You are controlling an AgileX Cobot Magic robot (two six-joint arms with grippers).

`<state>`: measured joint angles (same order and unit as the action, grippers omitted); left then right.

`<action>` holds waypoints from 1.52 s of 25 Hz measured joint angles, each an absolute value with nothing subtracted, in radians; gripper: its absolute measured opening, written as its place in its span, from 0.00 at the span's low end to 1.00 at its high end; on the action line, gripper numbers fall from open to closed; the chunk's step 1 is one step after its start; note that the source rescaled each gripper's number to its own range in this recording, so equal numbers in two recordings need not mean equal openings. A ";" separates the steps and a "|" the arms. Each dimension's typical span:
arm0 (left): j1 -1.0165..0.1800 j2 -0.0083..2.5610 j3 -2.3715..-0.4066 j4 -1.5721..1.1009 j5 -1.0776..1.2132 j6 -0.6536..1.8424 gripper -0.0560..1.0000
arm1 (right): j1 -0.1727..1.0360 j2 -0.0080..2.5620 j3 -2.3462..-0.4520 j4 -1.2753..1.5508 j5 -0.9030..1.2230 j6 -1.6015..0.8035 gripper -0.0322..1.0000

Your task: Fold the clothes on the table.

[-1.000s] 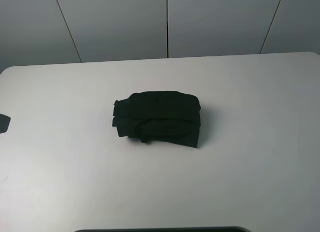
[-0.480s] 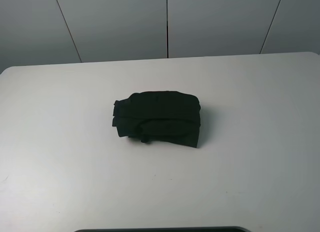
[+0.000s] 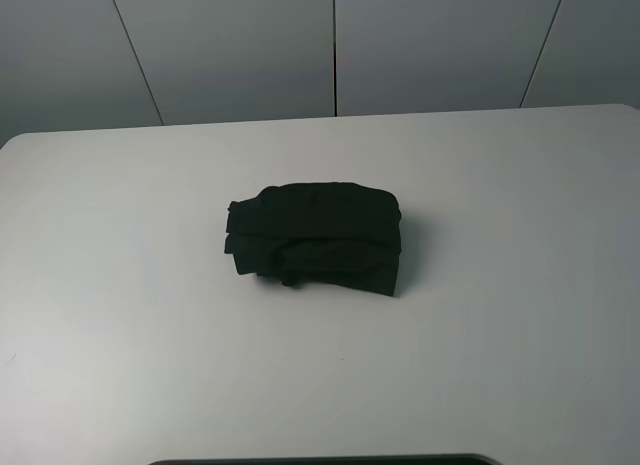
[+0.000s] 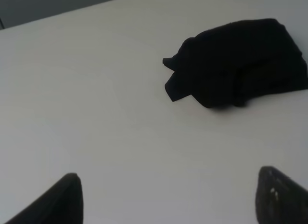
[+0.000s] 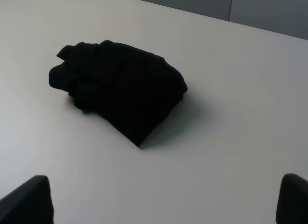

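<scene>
The clothes point(image 3: 315, 238) lie as a compact folded black bundle near the middle of the white table point(image 3: 520, 315); no print shows. The same bundle appears in the left wrist view point(image 4: 238, 65) and the right wrist view point(image 5: 120, 84). Neither arm shows in the exterior high view. My left gripper point(image 4: 171, 197) is open, its two dark fingertips point(image 4: 60, 202) spread wide over bare table, well short of the bundle. My right gripper point(image 5: 161, 200) is also open, fingertips point(image 5: 26, 200) far apart, with bare table between it and the clothes. Nothing sits between either pair of fingers.
Grey wall panels point(image 3: 330, 45) stand behind the table's far edge. A dark strip point(image 3: 320, 459) shows at the table's near edge.
A dark piece of the left arm at the exterior view's left edge one second ago has gone out of view. The folded bundle has not moved.
</scene>
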<state>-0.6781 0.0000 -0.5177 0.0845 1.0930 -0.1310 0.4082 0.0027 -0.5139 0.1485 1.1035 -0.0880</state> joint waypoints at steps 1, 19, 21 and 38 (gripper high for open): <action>-0.678 0.000 -0.518 0.084 1.093 -0.128 0.97 | 0.408 0.003 -0.514 0.149 1.103 -0.089 1.00; -0.365 0.000 -0.518 0.082 1.089 -0.126 0.97 | 0.168 0.003 -0.514 0.143 1.100 -0.098 1.00; -0.287 0.000 -0.518 0.082 1.089 -0.125 0.97 | 0.130 0.003 -0.514 0.135 1.100 -0.098 1.00; -0.120 0.000 -0.518 0.084 1.089 -0.125 0.97 | 0.089 0.003 -0.514 0.115 1.098 -0.100 1.00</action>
<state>-0.1205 0.0000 -0.5177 0.0840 1.0891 -0.1249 0.0892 0.0027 -0.5139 0.1152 1.0978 -0.0997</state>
